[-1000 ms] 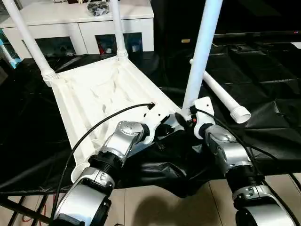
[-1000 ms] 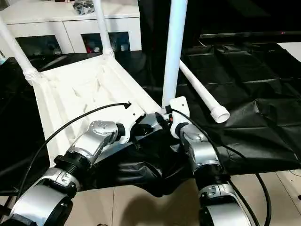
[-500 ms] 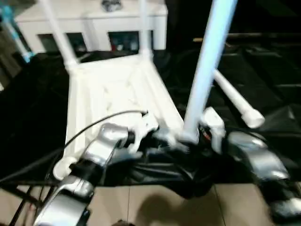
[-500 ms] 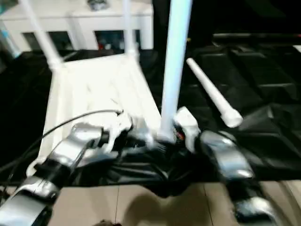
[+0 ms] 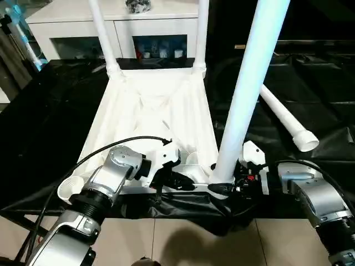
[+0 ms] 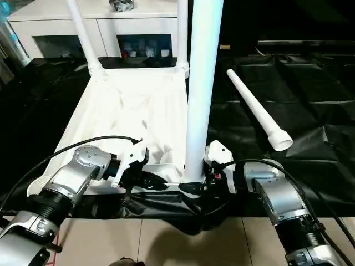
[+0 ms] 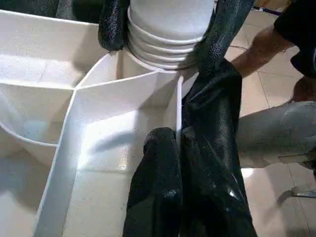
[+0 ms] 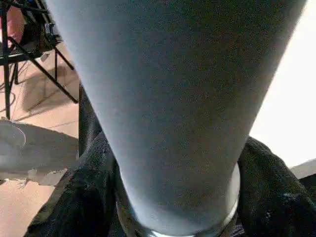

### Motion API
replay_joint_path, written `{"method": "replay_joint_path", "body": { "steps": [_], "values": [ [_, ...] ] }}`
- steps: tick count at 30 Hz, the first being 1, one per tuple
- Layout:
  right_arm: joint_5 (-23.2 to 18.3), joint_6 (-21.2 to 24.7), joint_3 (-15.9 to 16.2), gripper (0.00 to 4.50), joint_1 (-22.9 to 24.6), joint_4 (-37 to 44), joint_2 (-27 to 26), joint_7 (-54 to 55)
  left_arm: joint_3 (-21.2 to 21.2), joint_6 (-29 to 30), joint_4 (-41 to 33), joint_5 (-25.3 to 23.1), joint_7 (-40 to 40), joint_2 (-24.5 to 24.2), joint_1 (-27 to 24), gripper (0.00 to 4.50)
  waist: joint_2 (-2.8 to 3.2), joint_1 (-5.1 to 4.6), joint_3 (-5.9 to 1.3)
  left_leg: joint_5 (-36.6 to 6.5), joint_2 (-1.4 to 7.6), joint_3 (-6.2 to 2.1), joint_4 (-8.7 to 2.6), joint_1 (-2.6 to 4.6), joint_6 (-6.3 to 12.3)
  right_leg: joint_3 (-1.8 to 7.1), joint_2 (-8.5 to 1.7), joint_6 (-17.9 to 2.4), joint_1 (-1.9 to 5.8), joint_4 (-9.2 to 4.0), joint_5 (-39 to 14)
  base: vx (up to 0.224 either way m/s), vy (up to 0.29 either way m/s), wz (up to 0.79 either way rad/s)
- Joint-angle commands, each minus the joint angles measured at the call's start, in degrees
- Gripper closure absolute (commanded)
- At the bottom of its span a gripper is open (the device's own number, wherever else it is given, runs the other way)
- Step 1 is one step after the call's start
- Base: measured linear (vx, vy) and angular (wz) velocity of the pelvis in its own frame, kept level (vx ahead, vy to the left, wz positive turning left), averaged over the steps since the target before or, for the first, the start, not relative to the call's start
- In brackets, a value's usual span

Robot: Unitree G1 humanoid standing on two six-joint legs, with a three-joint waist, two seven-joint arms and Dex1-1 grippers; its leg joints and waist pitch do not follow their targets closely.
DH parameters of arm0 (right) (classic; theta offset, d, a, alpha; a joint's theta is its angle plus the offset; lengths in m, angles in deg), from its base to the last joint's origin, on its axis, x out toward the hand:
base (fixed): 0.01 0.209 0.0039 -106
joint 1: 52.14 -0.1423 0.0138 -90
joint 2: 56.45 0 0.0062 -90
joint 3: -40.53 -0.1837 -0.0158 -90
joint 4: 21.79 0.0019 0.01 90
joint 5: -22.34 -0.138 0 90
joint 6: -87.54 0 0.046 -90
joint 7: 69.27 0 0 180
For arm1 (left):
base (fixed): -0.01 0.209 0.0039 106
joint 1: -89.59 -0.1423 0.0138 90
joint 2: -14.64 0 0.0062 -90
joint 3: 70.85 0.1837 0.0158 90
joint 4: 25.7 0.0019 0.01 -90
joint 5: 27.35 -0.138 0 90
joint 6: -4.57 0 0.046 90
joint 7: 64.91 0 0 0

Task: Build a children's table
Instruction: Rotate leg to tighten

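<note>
A black plastic sheet [image 5: 310, 83], creased in squares, covers the work surface and hangs over its near edge. Beyond it stands a white cabinet [image 5: 72, 22] with glass doors [image 5: 161, 47]; small items sit behind the glass. A dark bundle [image 5: 137, 5] rests on the cabinet top. Beige floor tiles [image 5: 183, 244] lie in front. A black tripod stand [image 8: 29, 54] stands on the floor.

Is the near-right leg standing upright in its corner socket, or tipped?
Upright: the near-right leg rises straight from the tabletop corner, its ribbed base in the corner socket, the right gripper around it.
</note>
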Motion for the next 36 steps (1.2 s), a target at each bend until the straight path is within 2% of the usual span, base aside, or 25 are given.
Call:
{"method": "replay_joint_path", "body": {
  "steps": [1,5,7,8,9,10,11,12,13,15,17,19,21,22,24,27,29,33,35,36],
  "values": [
    [0.6,1.1,4.4,1.76,0.2,2.6,-2.2,-0.4,2.0,-1.4,-2.1,0.9,0.7,3.3,1.3,4.5,-0.94,-0.44,-3.46,-8.8,3.66,-1.53,-3.62,1.63,5.82,2.33,-3.55,-14.4,2.01,-3.82,-2.9,0.0,0.0,0.0],
    [2.3,1.3,3.0,1.76,-0.4,0.0,-4.9,5.9,0.5,-0.9,-0.2,0.1,5.7,4.9,2.2,4.5,-0.98,-0.59,-3.35,-9.9,3.62,-1.58,-3.74,1.63,4.98,2.37,-3.57,-14.0,1.93,-4.04,-5.3,0.0,0.0,0.0],
    [3.4,0.9,2.4,1.76,-1.0,-1.8,-6.2,9.3,-0.1,-0.7,0.5,0.0,7.5,5.5,2.6,4.5,-1.08,-1.02,-3.19,-11.6,3.37,-1.61,-3.94,1.63,3.61,2.34,-3.52,-13.4,1.87,-4.38,-8.6,0.0,0.0,0.0],
    [5.4,0.9,0.6,1.76,-3.4,-7.9,-9.3,17.3,-1.0,-0.1,1.8,-0.3,10.9,6.9,3.5,4.5,-1.06,-1.34,-3.16,-12.5,3.32,-1.7,-4.03,1.69,2.78,2.33,-3.62,-13.2,1.84,-4.52,-10.2,0.0,0.0,0.0],
    [6.0,1.4,-0.2,1.77,-4.3,-10.2,-10.5,20.6,-1.3,0.1,2.4,-0.5,12.4,7.5,3.9,4.5,-1.07,-1.76,-3.01,-13.1,3.26,-1.67,-4.12,1.6,2.24,2.36,-3.59,-13.2,1.73,-4.57,-10.9,0.0,0.0,0.0],
    [6.3,1.7,-0.5,1.77,-4.7,-11.1,-11.0,21.9,-1.4,0.2,2.6,-0.6,13.1,7.7,4.0,4.5,-1.07,-2.57,-2.84,-14.9,3.05,-2.04,-4.48,1.36,0.96,2.12,-3.54,-12.5,2.1,-4.71,-14.0,0.0,0.0,0.0],
    [6.3,2.0,-1.7,1.77,-5.5,-12.7,-13.0,26.0,-2.1,0.3,3.5,-1.1,16.4,8.8,4.7,4.5,-1.14,-3.14,-2.98,-15.1,3.07,-2.15,-4.53,1.32,0.52,2.17,-3.54,-12.0,2.21,-4.73,-14.0,0.0,0.0,0.0],
    [6.3,2.0,-1.7,1.77,-5.5,-12.7,-13.0,26.0,-2.1,0.3,3.5,-1.1,16.4,8.8,4.7,4.5,-1.13,-3.33,-3.01,-15.3,3.12,-2.13,-4.51,1.41,0.54,2.23,-3.53,-11.9,2.13,-4.82,-13.5,0.0,0.0,0.0],
    [6.2,2.3,-2.2,1.77,-5.7,-13.2,-13.7,27.3,-2.3,0.6,4.0,-1.2,17.7,9.2,5.1,4.5,-1.2,-3.56,-3.11,-14.9,3.11,-2.07,-4.38,1.47,1.04,2.3,-3.51,-12.1,2.18,-4.85,-12.1,0.0,0.0,0.0],
    [6.2,3.0,-4.4,1.77,-8.0,-17.3,-17.5,35.3,-4.0,3.2,7.1,-1.9,25.2,12.1,7.6,4.5,-1.12,-3.85,-3.2,-13.9,2.94,-1.77,-4.13,1.75,1.7,2.4,-3.39,-13.4,1.85,-4.77,-9.9,0.0,0.0,0.0],
    [6.5,3.0,-5.0,1.77,-8.7,-18.7,-18.6,37.8,-4.6,3.8,7.8,-2.0,27.2,13.0,8.1,4.5,-1.05,-3.66,-3.29,-12.6,2.93,-1.7,-3.94,1.73,2.19,2.4,-3.42,-13.6,2.01,-4.79,-8.8,0.0,0.0,0.0],
    [6.4,2.9,-6.6,1.77,-10.5,-22.2,-20.8,41.9,-5.9,4.7,9.4,-1.9,31.4,14.9,9.4,4.5,-1.04,-3.88,-3.37,-11.4,2.87,-1.71,-3.91,1.54,2.65,2.3,-3.36,-14.0,2.14,-4.6,-6.9,0.0,0.0,0.0],
    [6.9,1.1,-7.3,1.77,-12.8,-26.2,-23.0,44.0,-6.4,4.6,10.8,-2.3,33.6,16.7,10.3,4.5,-1.03,-4.0,-3.41,-11.2,2.82,-1.68,-3.83,1.62,2.99,2.22,-3.33,-14.5,2.14,-4.62,-6.1,0.0,0.0,0.0],
    [7.1,0.3,-7.2,1.77,-13.2,-26.8,-23.3,44.1,-6.2,4.5,11.0,-2.3,33.6,16.9,10.4,4.5,-1.09,-4.08,-3.44,-11.0,2.81,-1.69,-3.75,1.43,3.41,2.21,-3.47,-14.6,2.3,-4.57,-5.6,0.0,0.0,0.0],
    [6.3,0.1,-7.5,1.08,-13.5,-26.7,-23.5,42.7,-5.6,4.1,10.1,-2.1,32.0,16.9,9.8,4.5,-1.3,-4.0,-3.46,-9.9,2.83,-1.61,-3.63,1.34,4.9,2.21,-3.5,-14.7,2.44,-4.51,-4.1,0.0,0.0,0.0],
    [6.3,0.1,-7.0,0.97,-13.6,-25.6,-22.7,40.5,-4.7,3.0,9.2,-2.1,29.5,16.2,9.0,4.5,-1.2,-4.0,-3.38,-9.9,2.92,-1.62,-3.66,1.37,5.54,2.15,-3.47,-14.8,2.39,-4.51,-4.6,0.0,0.0,0.0],
    [7.1,-0.6,-6.3,0.67,-13.7,-25.5,-22.1,39.4,-4.4,2.4,9.1,-1.9,28.1,15.8,8.8,4.5,-1.16,-3.97,-3.34,-10.7,3.01,-1.63,-3.73,1.47,5.36,2.17,-3.46,-14.7,2.34,-4.62,-5.7,0.0,0.0,0.0],
    [6.8,-1.2,-3.8,0.58,-12.1,-21.8,-19.6,31.7,-3.6,1.9,8.2,-1.6,24.5,14.7,8.0,4.5,-1.25,-3.91,-3.35,-10.3,3.04,-1.65,-3.71,1.35,5.64,2.14,-3.38,-14.8,2.51,-4.46,-4.6,0.0,0.0,0.0],
    [5.9,-1.4,-1.8,0.58,-10.1,-17.4,-17.0,25.4,-2.7,1.5,7.2,-1.3,21.2,13.5,7.3,4.5,-1.22,-3.46,-3.4,-9.5,3.22,-1.54,-3.58,1.42,6.56,2.21,-3.4,-14.8,2.48,-4.28,-3.1,0.0,0.0,0.0],
    [5.9,-1.4,-1.8,0.58,-10.1,-17.4,-17.0,25.4,-2.7,1.5,7.2,-1.3,21.2,13.5,7.3,4.5,-1.23,-3.26,-3.42,-9.4,3.25,-1.53,-3.55,1.48,6.72,2.2,-3.46,-14.8,2.45,-4.33,-3.0,0.0,0.0,0.0]
  ]
}}
